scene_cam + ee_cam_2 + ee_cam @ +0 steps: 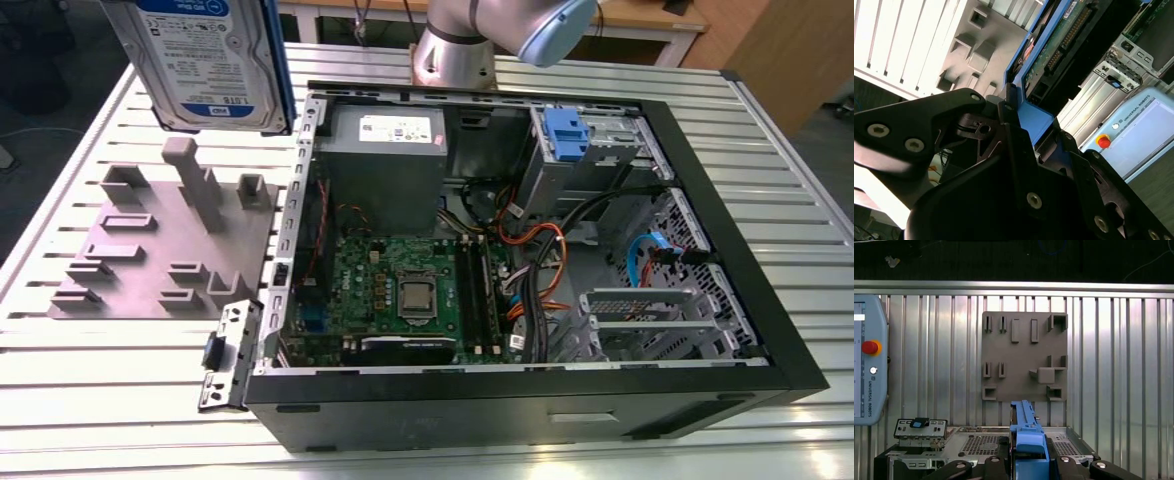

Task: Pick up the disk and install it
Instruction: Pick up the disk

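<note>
1. The ribbed metal table (80,400) carries everything in the scene.
2. The open computer case (534,405) lies on its side on the table, at the exterior view's right. Inside it are a green motherboard (400,290), a grey metal box (387,165) with a small white sticker, and a blue bracket (567,135) at the far corner.
3. The robot arm (461,45) rises from the table behind the case.
4. The grey slotted tray (120,250) sits flat on the table, just beside the case at the exterior view's left. Its upright posts stand free.
5. A light-blue control pendant (866,370) with a red button (870,347) rests on the table, well apart from the tray.
6. The disk (207,60) hangs in the air, roughly upright, above the tray's far end and clear of its posts. Its white-and-blue label faces the exterior camera, and its blue frame shows in both wrist views.
7. The gripper (1029,462) is clamped on the disk, with its black jaws pressing the blue frame from both sides.
</note>
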Robot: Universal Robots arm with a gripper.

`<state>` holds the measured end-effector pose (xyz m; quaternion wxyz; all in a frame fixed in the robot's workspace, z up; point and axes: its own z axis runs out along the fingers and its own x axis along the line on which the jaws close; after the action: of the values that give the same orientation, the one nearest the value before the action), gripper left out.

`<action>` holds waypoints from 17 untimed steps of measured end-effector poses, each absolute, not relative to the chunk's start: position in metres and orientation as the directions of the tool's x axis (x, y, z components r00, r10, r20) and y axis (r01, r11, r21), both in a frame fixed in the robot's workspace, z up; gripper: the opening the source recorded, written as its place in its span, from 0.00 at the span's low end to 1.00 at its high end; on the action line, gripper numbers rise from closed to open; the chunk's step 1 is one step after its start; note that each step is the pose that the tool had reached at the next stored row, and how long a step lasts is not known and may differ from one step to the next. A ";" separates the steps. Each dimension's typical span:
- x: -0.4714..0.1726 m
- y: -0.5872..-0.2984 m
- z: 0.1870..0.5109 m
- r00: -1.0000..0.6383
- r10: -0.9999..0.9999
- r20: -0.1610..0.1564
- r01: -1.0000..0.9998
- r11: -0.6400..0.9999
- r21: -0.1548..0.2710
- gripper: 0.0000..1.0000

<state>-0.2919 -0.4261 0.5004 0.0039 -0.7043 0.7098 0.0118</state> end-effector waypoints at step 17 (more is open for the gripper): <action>-0.286 -0.426 0.500 -0.008 -1.000 -0.022 -1.000 0.008 0.011 0.36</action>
<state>-0.2856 -0.4261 0.5004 0.0039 -0.7043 0.7098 0.0118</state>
